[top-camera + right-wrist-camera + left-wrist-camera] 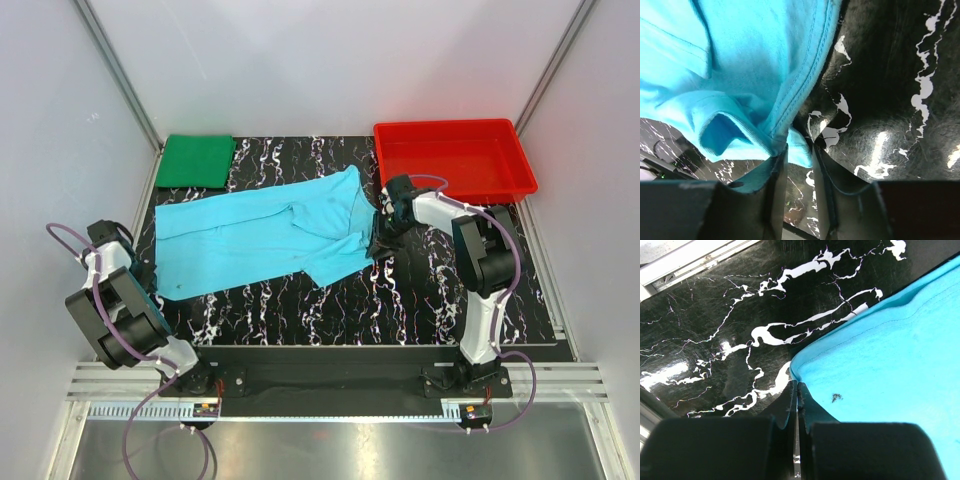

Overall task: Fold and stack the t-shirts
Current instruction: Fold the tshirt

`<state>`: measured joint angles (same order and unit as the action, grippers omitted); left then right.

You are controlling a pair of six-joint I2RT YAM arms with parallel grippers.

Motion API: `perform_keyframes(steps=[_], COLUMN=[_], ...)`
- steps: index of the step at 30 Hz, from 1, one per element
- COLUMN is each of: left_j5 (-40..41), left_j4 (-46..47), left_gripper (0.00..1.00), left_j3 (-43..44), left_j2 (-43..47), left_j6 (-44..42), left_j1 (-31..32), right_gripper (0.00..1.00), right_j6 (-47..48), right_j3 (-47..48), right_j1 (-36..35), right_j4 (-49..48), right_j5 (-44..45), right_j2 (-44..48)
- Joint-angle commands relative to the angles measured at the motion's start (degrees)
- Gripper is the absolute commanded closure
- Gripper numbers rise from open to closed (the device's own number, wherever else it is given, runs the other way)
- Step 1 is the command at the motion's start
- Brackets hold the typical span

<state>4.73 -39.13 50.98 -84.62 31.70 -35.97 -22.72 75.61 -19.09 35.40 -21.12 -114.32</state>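
Black-and-white arms (pixel 470 250) trailing purple cables (pixel 60 235).

In the left wrist view the blue shirt (pixel 890 370) runs off the right and bottom edges, and a small dark speck (pixel 835 398) on it is too small to identify. In the right wrist view the blue shirt's hem disappears between the right gripper's (pixel 799 165) fingers, and the cloth continues past the top and left edges.

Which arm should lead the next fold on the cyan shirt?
Right, probably: its end effector is closing on the cyan shirt edge down at the table; the left end effector only pins a corner flat.
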Motion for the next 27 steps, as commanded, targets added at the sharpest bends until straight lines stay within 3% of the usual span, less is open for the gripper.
perform_keyframes(steps=[1, 14, 17, 20, 24, 27], left_j5=[-0.16, -0.51, -0.69, -0.52, 2.74, 7.39], left_j4=[1.52, 1.61, 1.69, 1.17, -0.59, -3.84], left_gripper=[1.0, 1.0, 1.0, 1.0, 1.0, 1.0], left_j3=[0.43, 0.7, 0.79, 0.7, -0.18, 0.43], left_j2=[-0.63, -0.9, -1.07, -0.99, 0.16, -0.1], left_j6=[-0.33, -0.15, -0.33, -0.5, 1.61, 5.91], left_j1=[0.19, 0.37, 0.54, 0.63, 0.55, 0.55], right_gripper=[0.68, 0.7, 0.77, 1.0, 1.0, 1.0], right_j6=[-0.39, -0.92, -1.18, -1.19, -1.45, -3.55], right_j3=[0.77, -4.33, -3.72, -2.4, -3.98, -10.19], right_j1=[0.11, 0.2, 0.2, 0.11, 0.11, 0.2], right_j4=[-1.82, -0.95, -1.3, -0.42, 3.44, 4.42], right_j5=[-0.58, 0.12, 0.29, 0.73, 2.4, -1.7], right_j2=[-0.55, 2.96, 2.0, 1.73, 6.03, 12.26])
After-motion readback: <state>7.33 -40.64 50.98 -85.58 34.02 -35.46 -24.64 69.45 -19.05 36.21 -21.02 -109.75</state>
